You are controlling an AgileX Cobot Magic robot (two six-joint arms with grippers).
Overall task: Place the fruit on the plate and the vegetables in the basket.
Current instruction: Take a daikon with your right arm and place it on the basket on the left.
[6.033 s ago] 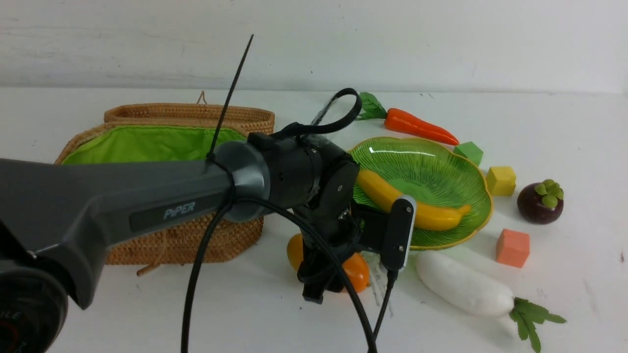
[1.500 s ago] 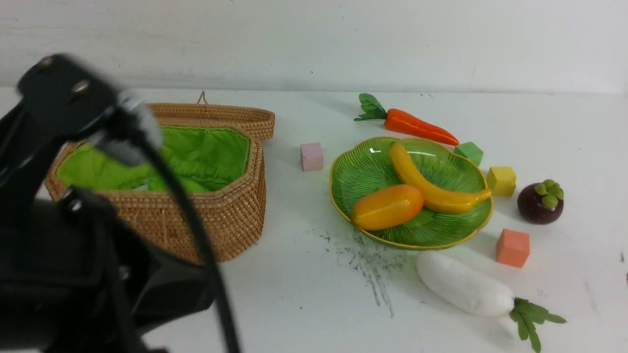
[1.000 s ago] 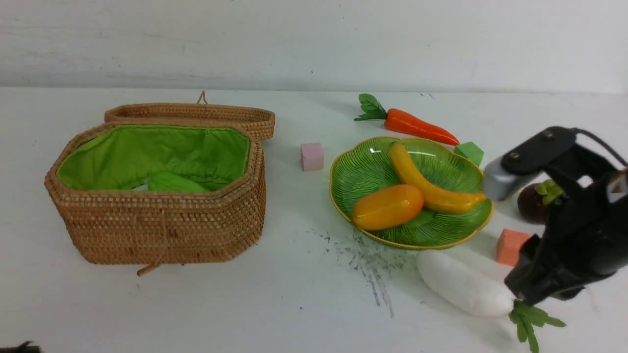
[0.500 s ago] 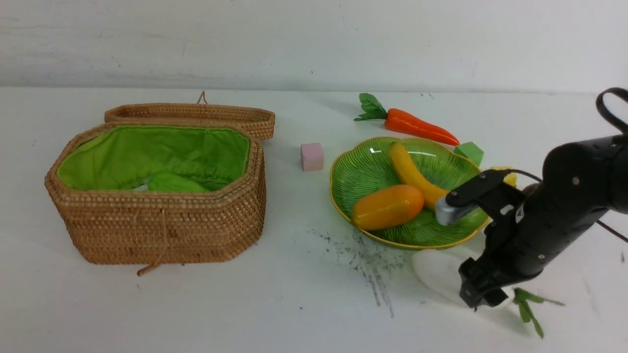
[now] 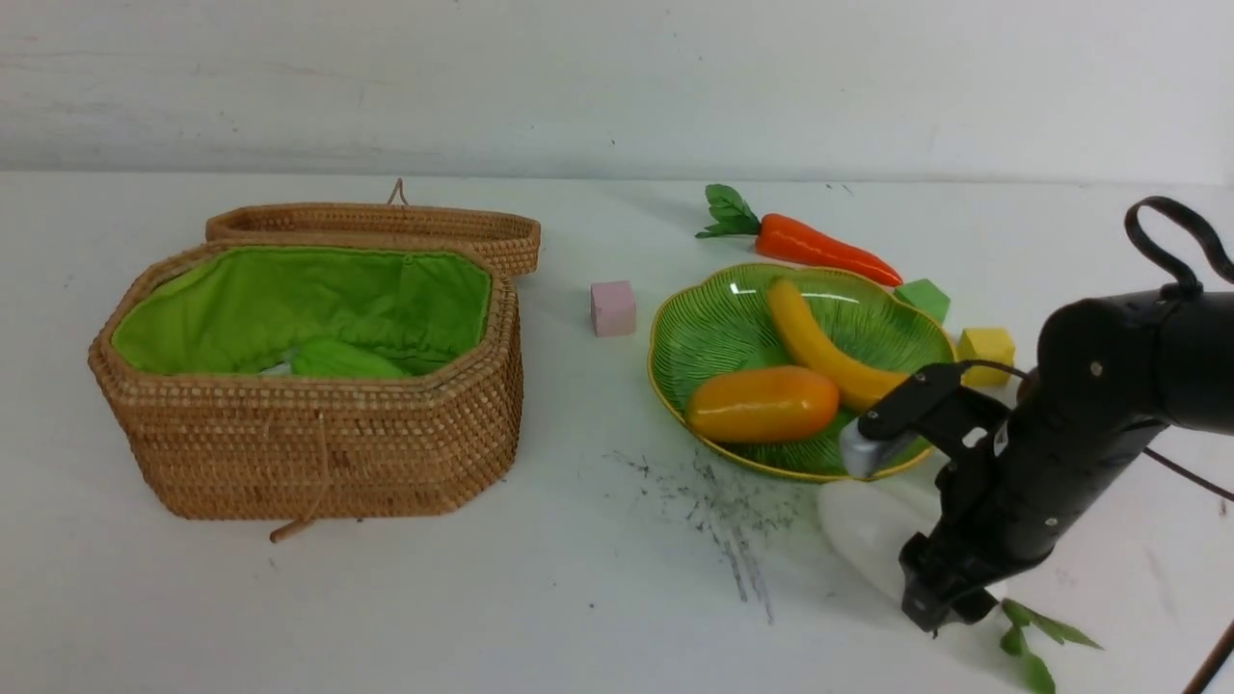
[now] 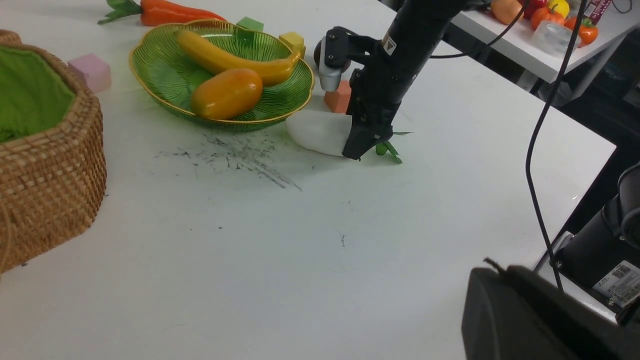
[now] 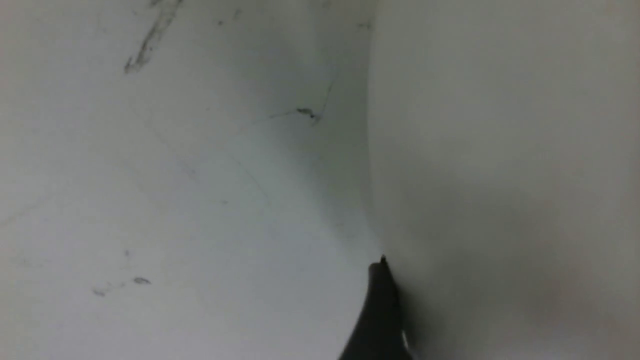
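Observation:
The yellow banana [image 5: 819,347] and the orange-yellow mango [image 5: 762,405] lie on the green plate [image 5: 709,323]. The carrot [image 5: 815,249] lies behind the plate. The light-green gourd [image 5: 342,359] lies in the open wicker basket [image 5: 318,443]. The white radish [image 5: 863,525] lies in front of the plate. My right gripper [image 5: 940,607] is down over its leafy end, jaws apart around it. One finger [image 7: 380,320] lies against the radish's side [image 7: 500,150]. The mangosteen [image 6: 316,50] peeks out behind the right arm. My left gripper [image 6: 502,272] is shut, empty and far back.
A pink cube [image 5: 613,307] stands between basket and plate. A green cube [image 5: 924,297] and a yellow cube [image 5: 985,344] stand right of the plate, and an orange cube [image 6: 337,100] is beside the radish. The basket's lid [image 5: 386,224] lies open behind it. Dark scuffs [image 5: 723,511] mark the table.
The left arm put the mango on the plate and pulled back out of the front view. The right arm came in and lowered onto the radish, which shifted slightly.

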